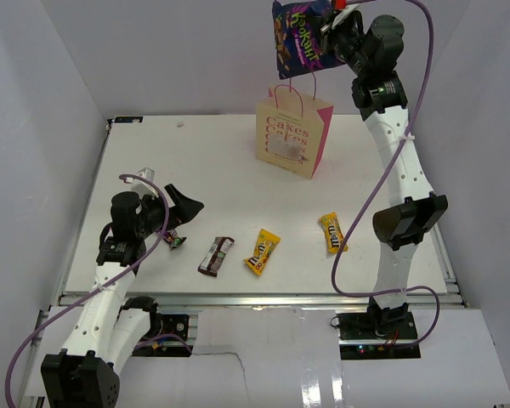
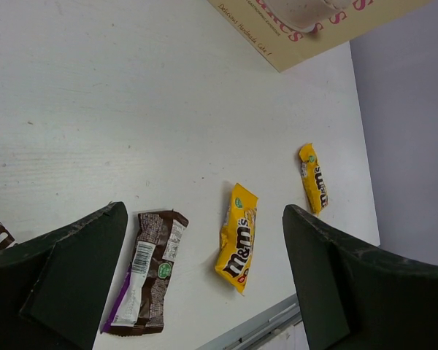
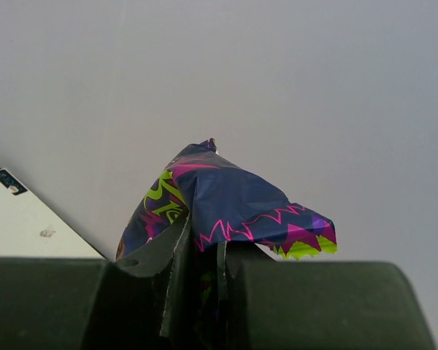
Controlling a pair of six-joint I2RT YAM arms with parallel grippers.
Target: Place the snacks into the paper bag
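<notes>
**A:** Flat white bench (image 1: 238,187), and the paper bag (image 1: 293,136) stands at about 12 o'clock, stiff cream card with pink sides. How would you get it in?

**B:** Right hand (image 1: 327,24) pinches the crinkly, glossy purple bag (image 1: 296,38) by its top, roughly over the mouth. I'd lower it straight, narrow edge first, centred so nothing tips. Left hand (image 1: 177,219) sits spread at 8 o'clock. Flat yellow packs (image 1: 262,252) lie near 6.

We see the large dark purple foil bag (image 1: 299,36) hung from the right fingers (image 3: 150,288) above the upright cream paper gift bag (image 1: 293,136) at the rear of the white desk (image 1: 238,183); nearer, left to right: brown wrapped bar (image 1: 215,255), yellow candy pack (image 1: 262,252), second yellow pack (image 1: 332,232).
</notes>
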